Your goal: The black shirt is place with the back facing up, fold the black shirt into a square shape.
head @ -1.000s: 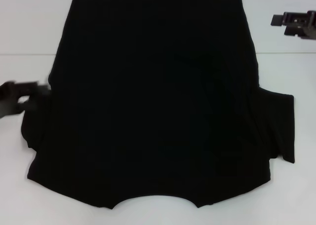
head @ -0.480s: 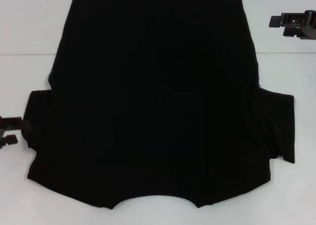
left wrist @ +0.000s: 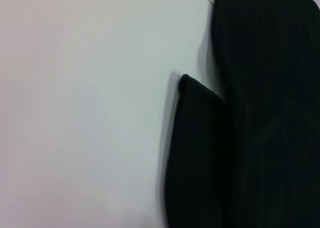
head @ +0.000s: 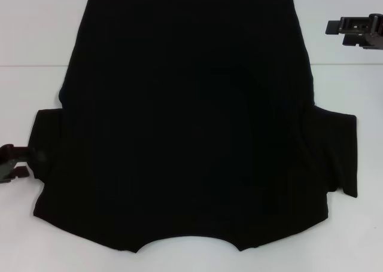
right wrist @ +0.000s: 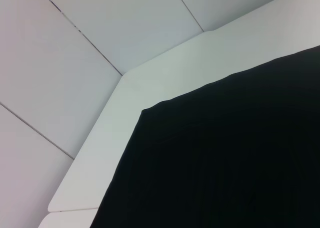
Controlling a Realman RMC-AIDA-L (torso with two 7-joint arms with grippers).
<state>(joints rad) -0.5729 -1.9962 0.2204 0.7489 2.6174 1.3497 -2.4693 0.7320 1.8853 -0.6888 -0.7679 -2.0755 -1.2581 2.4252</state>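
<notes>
The black shirt (head: 191, 116) lies flat on the white table (head: 36, 86), plain side up, with its neck notch at the near edge and its hem at the far edge. Both short sleeves stick out sideways: the left sleeve (head: 46, 141) and the right sleeve (head: 338, 155). My left gripper (head: 13, 162) sits low at the table's left, just beside the left sleeve's outer edge, open and holding nothing. The left wrist view shows that sleeve (left wrist: 197, 158) next to the shirt body (left wrist: 270, 87). My right gripper (head: 353, 31) hovers at the far right, off the shirt. The right wrist view shows the shirt's far hem corner (right wrist: 225, 158).
Bare white table (left wrist: 75, 112) lies to the left of the left sleeve and to the right of the right sleeve. The table's far edge (right wrist: 150, 67) meets grey wall panels (right wrist: 75, 17) behind the shirt's hem.
A second ago my left gripper was higher, at the shirt's left edge, with the left sleeve flat and partly hidden by it. Now the sleeve still lies spread out flat and the gripper has drawn back left and nearer me. The right gripper barely shifted.
</notes>
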